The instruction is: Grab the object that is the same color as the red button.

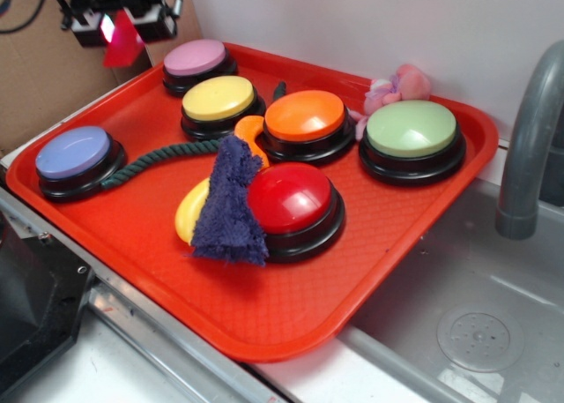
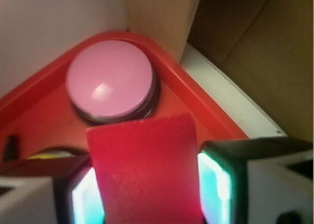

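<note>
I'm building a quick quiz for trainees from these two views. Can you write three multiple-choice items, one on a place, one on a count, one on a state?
1. Where is the red wedge block?
A. Lying beside the green button
B. Held above the tray's far left corner
C. In the sink

2. How many domed buttons sit on the red tray?
A. Four
B. Five
C. Six

3. What state is the pincer in?
A. Open, empty
B. Shut on the red wedge block
C. Out of view

Answers: 1 B, the exterior view shows it lifted near the pink button. 2 C, pink, yellow, orange, green, blue, red. 3 B, the wrist view shows the block between both fingers.
</note>
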Controlling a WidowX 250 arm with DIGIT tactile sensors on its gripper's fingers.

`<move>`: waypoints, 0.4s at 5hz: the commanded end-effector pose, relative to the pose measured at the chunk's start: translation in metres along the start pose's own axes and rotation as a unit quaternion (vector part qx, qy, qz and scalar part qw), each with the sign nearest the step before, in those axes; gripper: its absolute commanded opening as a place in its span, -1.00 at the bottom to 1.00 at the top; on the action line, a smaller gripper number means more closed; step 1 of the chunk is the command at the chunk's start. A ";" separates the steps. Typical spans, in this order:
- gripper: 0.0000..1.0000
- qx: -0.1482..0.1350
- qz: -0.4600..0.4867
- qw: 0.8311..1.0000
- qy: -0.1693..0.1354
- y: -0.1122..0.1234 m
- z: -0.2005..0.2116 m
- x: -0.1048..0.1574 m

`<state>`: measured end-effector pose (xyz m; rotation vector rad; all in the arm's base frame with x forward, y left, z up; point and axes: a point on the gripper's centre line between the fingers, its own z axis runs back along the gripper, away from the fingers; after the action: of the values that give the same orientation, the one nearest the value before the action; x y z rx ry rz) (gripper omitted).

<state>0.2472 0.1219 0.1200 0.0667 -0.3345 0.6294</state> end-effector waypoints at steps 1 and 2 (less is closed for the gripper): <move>-1.00 -0.042 -0.145 0.986 0.072 -0.016 0.068 -0.027; -0.99 -0.042 -0.206 0.968 0.138 -0.013 0.074 -0.052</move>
<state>0.1921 0.0582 0.1561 -0.0403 -0.0265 0.2206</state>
